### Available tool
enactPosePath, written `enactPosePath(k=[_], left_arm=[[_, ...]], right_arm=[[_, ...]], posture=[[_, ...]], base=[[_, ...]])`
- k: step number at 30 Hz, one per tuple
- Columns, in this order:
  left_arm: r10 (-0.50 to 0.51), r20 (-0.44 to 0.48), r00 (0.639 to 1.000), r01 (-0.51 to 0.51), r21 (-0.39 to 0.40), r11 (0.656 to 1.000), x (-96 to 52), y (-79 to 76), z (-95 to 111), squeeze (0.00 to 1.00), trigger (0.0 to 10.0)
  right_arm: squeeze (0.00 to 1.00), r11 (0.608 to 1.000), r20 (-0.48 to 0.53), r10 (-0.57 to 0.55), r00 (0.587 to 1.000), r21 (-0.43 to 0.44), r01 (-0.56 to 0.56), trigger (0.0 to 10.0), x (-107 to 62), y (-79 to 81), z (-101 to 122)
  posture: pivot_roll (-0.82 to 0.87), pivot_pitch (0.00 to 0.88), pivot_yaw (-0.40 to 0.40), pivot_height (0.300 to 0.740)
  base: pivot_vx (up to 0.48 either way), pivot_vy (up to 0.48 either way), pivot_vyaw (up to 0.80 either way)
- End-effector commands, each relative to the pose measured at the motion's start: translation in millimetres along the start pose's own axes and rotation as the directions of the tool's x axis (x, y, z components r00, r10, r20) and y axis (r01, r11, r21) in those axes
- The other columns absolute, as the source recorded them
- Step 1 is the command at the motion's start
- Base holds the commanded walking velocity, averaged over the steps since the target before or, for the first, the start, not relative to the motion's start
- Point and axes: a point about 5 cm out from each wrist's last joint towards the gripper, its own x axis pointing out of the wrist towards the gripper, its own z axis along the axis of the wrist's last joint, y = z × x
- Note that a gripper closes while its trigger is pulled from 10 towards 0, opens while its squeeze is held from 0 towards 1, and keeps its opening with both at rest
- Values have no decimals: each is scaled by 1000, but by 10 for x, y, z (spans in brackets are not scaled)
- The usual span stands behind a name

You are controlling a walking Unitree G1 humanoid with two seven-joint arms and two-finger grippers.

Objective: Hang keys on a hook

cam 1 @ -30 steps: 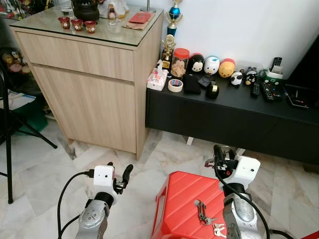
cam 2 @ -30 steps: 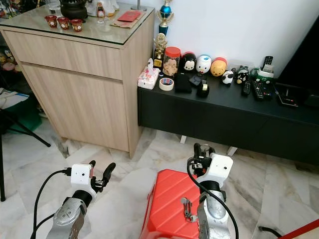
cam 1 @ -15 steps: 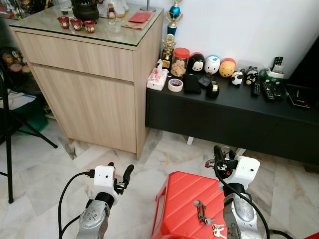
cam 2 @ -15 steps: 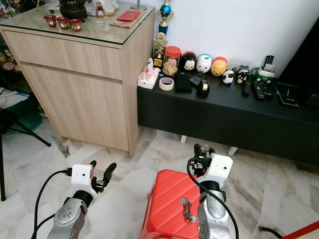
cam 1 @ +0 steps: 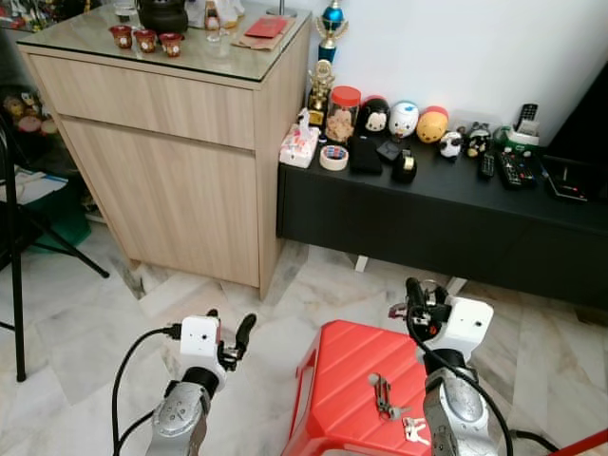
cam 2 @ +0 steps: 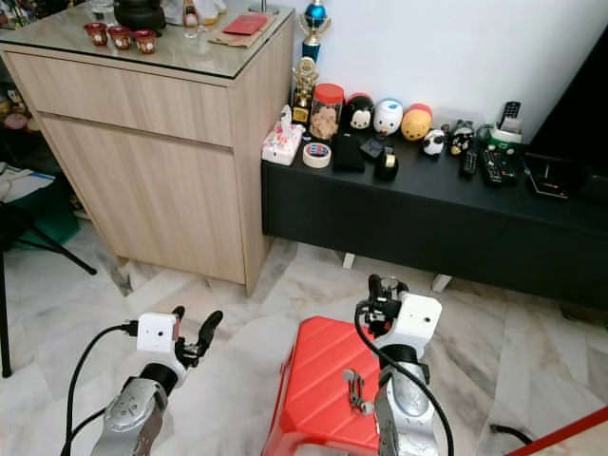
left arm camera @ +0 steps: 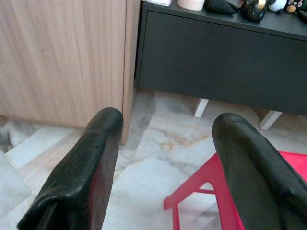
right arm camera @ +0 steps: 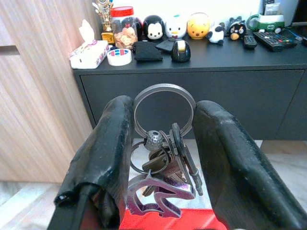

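Between my right gripper's (right arm camera: 163, 158) fingers I hold a bunch of keys (right arm camera: 160, 167), its big ring (right arm camera: 164, 109) standing upright.

Both fingers press the ring's sides, with the keys and a metal charm dangling below, above the red plastic stool (cam 1: 351, 389). A second bunch of keys (cam 1: 384, 397) lies on the stool top, beside my right arm. My left gripper (cam 1: 233, 340) hovers wide apart over the marble floor (cam 1: 85, 323), left of the stool, holding nothing. Ahead stand a wooden cabinet (cam 1: 171, 161) and a low black console (cam 1: 437, 218) carrying a roll of tape (cam 1: 333, 158), a tissue pack (cam 1: 299, 147) and round toy figures (cam 1: 406, 120).
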Motion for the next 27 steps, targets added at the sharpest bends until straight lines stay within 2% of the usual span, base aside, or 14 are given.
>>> enactPosePath(k=[1,16,27], left_arm=[[-5,-3,1000,5,-7,1000,-20,-26,-30,0,10000],[-5,0,1000,5,-9,1000,-18,-28,-28,0,10000],[6,3,1000,-6,-7,1000,-19,4,-27,0,10000]], right_arm=[[0,1000,5,-7,1000,-8,7,10000,17,-30,26],[0,1000,3,-11,1000,-17,12,10000,39,-55,34],[0,1000,-1,-19,1000,-19,19,10000,46,-64,29]], posture=[[17,2,-99,740],[13,0,-103,740],[17,0,-106,740]], base=[[-285,0,0],[-286,0,0],[0,0,0]])
